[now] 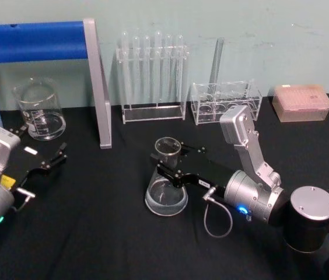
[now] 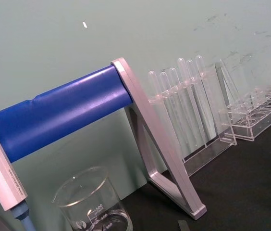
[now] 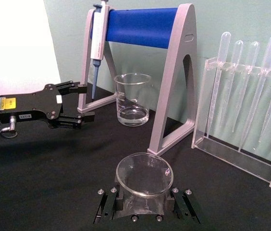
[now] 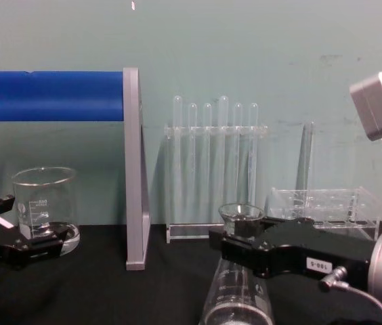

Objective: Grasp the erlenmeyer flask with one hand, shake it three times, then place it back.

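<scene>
The erlenmeyer flask [image 1: 166, 185] was seen standing upright on the black table [image 1: 94, 233], near the middle of its surface, with its wide base resting on the cloth. The right tool [image 1: 165, 163] was positioned at the flask's narrow neck, just below the flared lip. In the chest view the right tool [image 4: 240, 245] was shown with black fingers [image 4: 226, 244] on either side of the neck of the flask [image 4: 238, 291], drawn in against the glass. In the right wrist view the rim of the flask [image 3: 144, 174] was framed between the two finger pads [image 3: 107, 204], which were set close against it on both sides. No liquid could be made out inside the flask.

The left tool [image 1: 52, 162] was held low over the table near its left edge, apart from the flask, with its fingers spread and nothing between them; this was confirmed from the right wrist view, where the left tool [image 3: 79, 102] was seen with a clear gap between its fingers.

A glass beaker [image 1: 39, 111] was stood near the far left corner of the table, beside a pipette stand with a blue bar [image 1: 42, 41]. A rack of test tubes [image 1: 151, 76] and a lower clear rack [image 1: 226, 102] were lined along the far edge, and a pink tip box [image 1: 301, 102] was placed toward the far right corner.
</scene>
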Available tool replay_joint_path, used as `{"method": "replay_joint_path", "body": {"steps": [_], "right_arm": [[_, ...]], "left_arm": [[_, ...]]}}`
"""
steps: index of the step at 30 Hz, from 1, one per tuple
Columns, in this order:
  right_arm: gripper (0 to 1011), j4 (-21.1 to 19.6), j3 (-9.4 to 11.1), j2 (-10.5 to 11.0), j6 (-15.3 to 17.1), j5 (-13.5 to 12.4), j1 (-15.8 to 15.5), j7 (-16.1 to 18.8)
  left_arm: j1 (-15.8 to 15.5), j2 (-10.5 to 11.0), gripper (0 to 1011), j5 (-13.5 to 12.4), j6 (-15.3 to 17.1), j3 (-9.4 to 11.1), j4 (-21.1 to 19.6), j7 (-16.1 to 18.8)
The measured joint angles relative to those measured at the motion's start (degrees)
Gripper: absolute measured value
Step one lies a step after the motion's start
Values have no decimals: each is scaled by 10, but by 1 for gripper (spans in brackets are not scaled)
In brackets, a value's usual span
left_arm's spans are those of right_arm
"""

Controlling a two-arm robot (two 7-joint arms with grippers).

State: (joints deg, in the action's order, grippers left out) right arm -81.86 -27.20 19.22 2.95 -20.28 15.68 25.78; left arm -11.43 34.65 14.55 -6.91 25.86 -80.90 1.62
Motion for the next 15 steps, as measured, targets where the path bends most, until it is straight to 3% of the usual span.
{"method": "replay_joint_path", "body": {"steps": [15], "right_arm": [[450, 0, -2, 0, 0, 2, -2, 0]], "left_arm": [[0, 0, 1001, 0, 0, 0, 0, 0]]}}
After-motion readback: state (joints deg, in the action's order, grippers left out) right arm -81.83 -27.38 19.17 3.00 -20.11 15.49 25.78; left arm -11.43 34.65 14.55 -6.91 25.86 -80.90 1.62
